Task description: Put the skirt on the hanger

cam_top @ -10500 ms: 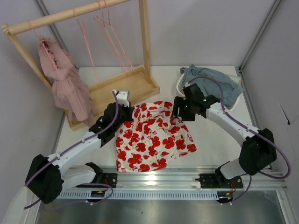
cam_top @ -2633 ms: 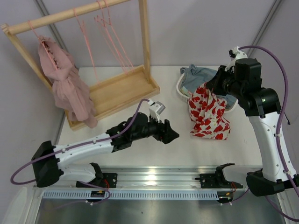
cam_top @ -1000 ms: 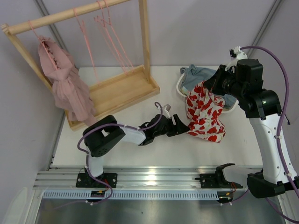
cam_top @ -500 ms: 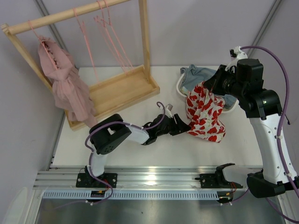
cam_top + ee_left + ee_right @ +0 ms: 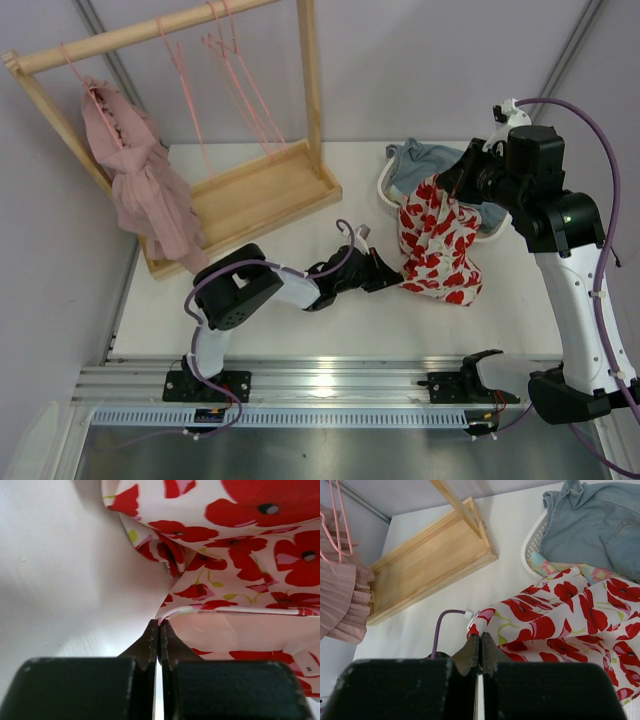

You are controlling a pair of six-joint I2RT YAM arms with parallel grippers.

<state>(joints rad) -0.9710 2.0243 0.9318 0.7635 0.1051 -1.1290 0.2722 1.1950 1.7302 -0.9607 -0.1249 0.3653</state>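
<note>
The skirt (image 5: pixel 436 246), white with big red flowers, hangs bunched above the table's right side, its lower folds resting on the table. My right gripper (image 5: pixel 447 186) is raised and shut on the skirt's top edge (image 5: pixel 570 620), with cloth pinched at its tips (image 5: pixel 480 636). My left gripper (image 5: pixel 394 283) lies low on the table and is shut on the skirt's lower left hem (image 5: pixel 240 555), a fold caught between its tips (image 5: pixel 160 623). Thin pink hangers (image 5: pixel 184 82) dangle from the wooden rail at the back left, far from both grippers.
The wooden rack (image 5: pixel 140 35) stands on a tray base (image 5: pixel 262 196) at the back left. A dusty-pink ruffled garment (image 5: pixel 140 190) hangs from it. A white basket (image 5: pixel 385 192) holding blue-grey cloth (image 5: pixel 435 160) sits behind the skirt.
My left gripper has edged right to the skirt's lower hem and closed on it. The right arm has risen, lifting the skirt from lying flat to hanging bunched.
</note>
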